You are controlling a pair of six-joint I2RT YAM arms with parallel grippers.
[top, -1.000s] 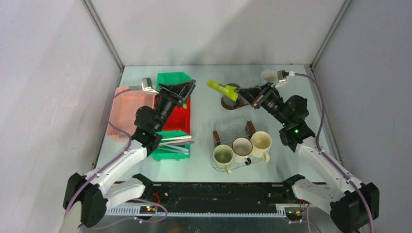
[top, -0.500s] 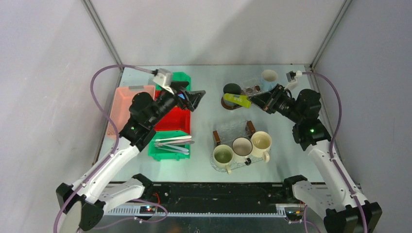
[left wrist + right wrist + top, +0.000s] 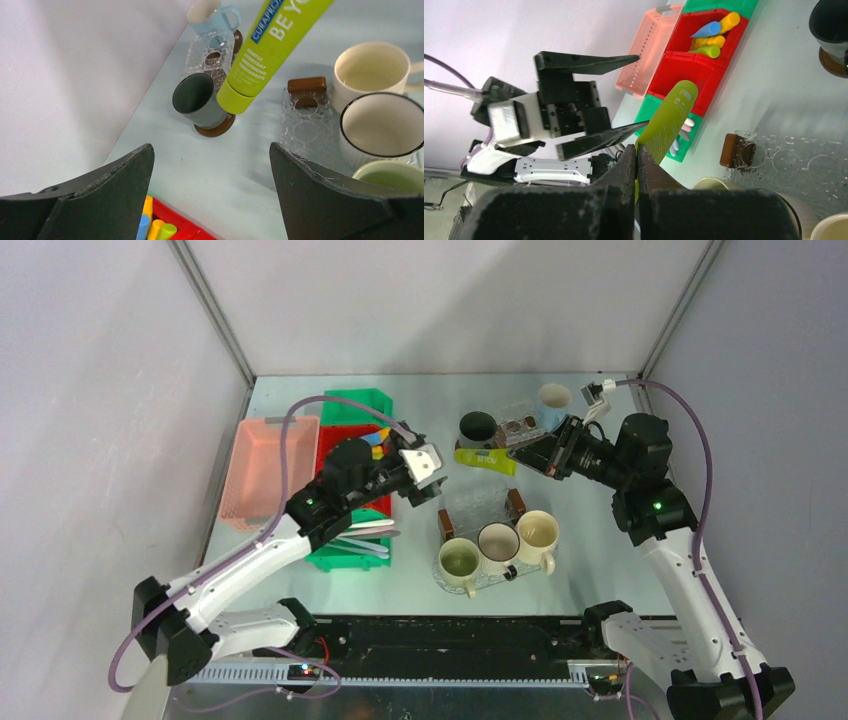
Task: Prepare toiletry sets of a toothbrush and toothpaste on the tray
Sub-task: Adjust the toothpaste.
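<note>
My right gripper (image 3: 545,453) is shut on the flat end of a yellow-green toothpaste tube (image 3: 487,457), cap pointing left, in the air beside the dark mug (image 3: 478,427). In the right wrist view the jaws (image 3: 636,150) pinch the tube (image 3: 671,120). My left gripper (image 3: 425,475) hangs open and empty right of the red bin (image 3: 368,502); its wrist view shows the tube (image 3: 265,50) ahead, past the fingertips. Three mugs (image 3: 497,542) stand on the near glass tray (image 3: 480,502). Pale toothbrushes (image 3: 355,535) lie in the near green bin.
A pale blue mug (image 3: 553,398) stands by a second glass tray (image 3: 518,422) at the back. Coloured tubes (image 3: 711,35) lie in the red bin. A pink basket (image 3: 268,465) and another green bin (image 3: 355,403) sit at the left.
The left gripper opened wide and swung right from over the bins toward the table's middle. The right gripper carried the tube a little right and lower, next to the dark mug.
</note>
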